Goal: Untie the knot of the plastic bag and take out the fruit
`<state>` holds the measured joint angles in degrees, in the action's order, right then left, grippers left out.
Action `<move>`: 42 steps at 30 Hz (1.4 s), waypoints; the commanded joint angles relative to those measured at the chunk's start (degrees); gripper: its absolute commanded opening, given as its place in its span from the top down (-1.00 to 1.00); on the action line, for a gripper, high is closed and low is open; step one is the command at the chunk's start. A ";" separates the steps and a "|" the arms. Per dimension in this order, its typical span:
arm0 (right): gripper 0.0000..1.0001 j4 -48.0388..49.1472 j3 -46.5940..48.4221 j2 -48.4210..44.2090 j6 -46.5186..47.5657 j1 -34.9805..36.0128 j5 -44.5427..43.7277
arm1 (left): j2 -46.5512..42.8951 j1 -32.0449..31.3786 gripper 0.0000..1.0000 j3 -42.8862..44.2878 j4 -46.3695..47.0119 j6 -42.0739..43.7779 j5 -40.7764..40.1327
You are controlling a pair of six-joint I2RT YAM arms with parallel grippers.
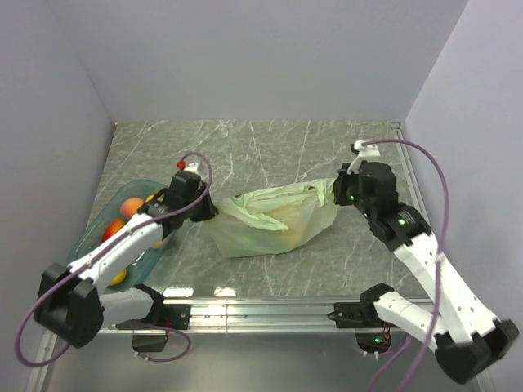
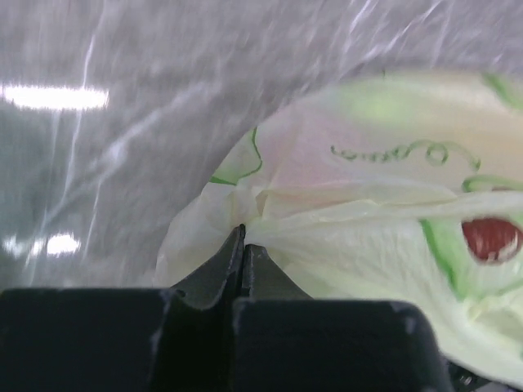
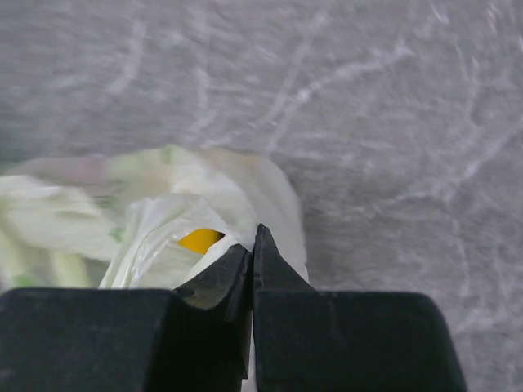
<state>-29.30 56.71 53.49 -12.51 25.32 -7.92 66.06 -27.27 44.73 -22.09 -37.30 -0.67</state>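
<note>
The pale green plastic bag [image 1: 270, 219] lies stretched between my two grippers at the table's middle. My left gripper [image 1: 211, 209] is shut on the bag's left end; the left wrist view shows its tips [image 2: 243, 238] pinching bunched film of the bag [image 2: 368, 180]. My right gripper [image 1: 337, 194] is shut on the bag's right end; the right wrist view shows its tips [image 3: 253, 238] clamping a fold of the bag [image 3: 163, 212]. A bit of yellow fruit [image 3: 198, 239] shows through a gap there. I cannot make out a knot.
A teal-blue tray [image 1: 82, 238] at the left, under my left arm, holds a red-orange fruit [image 1: 131, 206], a red one [image 1: 112, 230] and a yellow one [image 1: 118, 278]. Grey walls stand close on three sides. A metal rail [image 1: 261, 312] runs along the near edge.
</note>
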 commanded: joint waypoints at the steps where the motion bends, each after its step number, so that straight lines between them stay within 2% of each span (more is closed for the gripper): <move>1: 1.00 1.97 2.26 -3.83 -3.30 -0.01 7.56 | 4.59 0.63 0.99 10.44 1.26 3.46 -0.83; 4: 1.00 2.40 2.62 -6.11 -5.85 -0.01 11.43 | 7.85 0.64 0.99 18.10 1.96 4.95 0.14; 6: 1.00 3.63 0.25 -7.43 -7.78 0.08 13.10 | 8.73 0.64 0.89 22.05 1.70 5.57 0.14; 7: 1.00 3.90 -0.80 -8.48 -8.22 0.17 13.63 | 8.73 0.55 0.60 23.20 1.17 5.40 0.14; 9: 1.00 4.51 -4.05 -9.28 -9.81 0.08 15.73 | 7.78 0.55 0.19 24.79 0.64 4.09 2.14; 10: 1.00 4.51 -5.02 -9.98 -10.42 0.17 16.88 | 6.90 0.55 -0.24 24.62 0.82 3.21 3.64; 12: 1.00 5.04 -8.62 -11.13 -11.92 0.08 17.50 | 3.83 -0.50 -0.54 22.86 1.52 -0.92 4.97; 13: 1.00 5.56 -9.76 -12.70 -12.44 0.17 17.76 | 2.68 -1.46 -0.84 22.16 1.43 -2.24 4.28; 15: 1.00 6.79 -12.75 -14.11 -13.76 0.25 18.12 | -0.13 -6.11 -0.99 20.49 0.38 -6.53 1.30; 18: 1.00 6.63 -14.43 -15.61 -14.12 0.17 18.21 | -1.63 -11.92 -0.99 16.63 -0.33 -15.13 -2.85; 21: 1.00 6.53 -15.13 -15.88 -13.77 0.34 17.94 | -0.33 -16.93 -0.99 11.27 4.41 -21.91 -3.37; 25: 1.00 7.06 -15.05 -15.70 -13.59 0.26 18.29 | 4.15 -22.81 -0.99 10.99 6.79 -25.45 -6.44; 29: 1.00 7.32 -15.22 -15.53 -13.41 0.26 18.47 | 7.67 -25.20 -0.99 10.74 7.23 -27.47 -10.14; 32: 1.00 7.41 -15.14 -15.53 -13.41 0.26 19.17 | 8.29 -25.20 -0.97 8.28 11.44 -29.66 -10.76; 36: 1.00 7.33 -15.14 -15.44 -13.06 0.26 19.35 | 10.30 -25.29 -0.81 8.35 14.87 -30.47 -12.16; 39: 1.00 6.98 -14.87 -15.18 -12.36 0.25 19.17 | 12.76 -25.21 -0.47 9.67 14.88 -29.85 -13.13; 40: 1.00 6.89 -14.70 -15.09 -11.84 0.25 18.83 | 13.38 -25.29 -0.18 10.11 13.66 -29.68 -13.48; 42: 1.00 6.01 -14.08 -15.00 -11.22 0.25 16.90 | 14.18 -25.21 0.27 11.17 12.42 -28.45 -14.10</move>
<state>-24.05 41.60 38.44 -25.39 25.47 10.35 79.07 -52.42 53.04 -10.50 -66.37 -12.23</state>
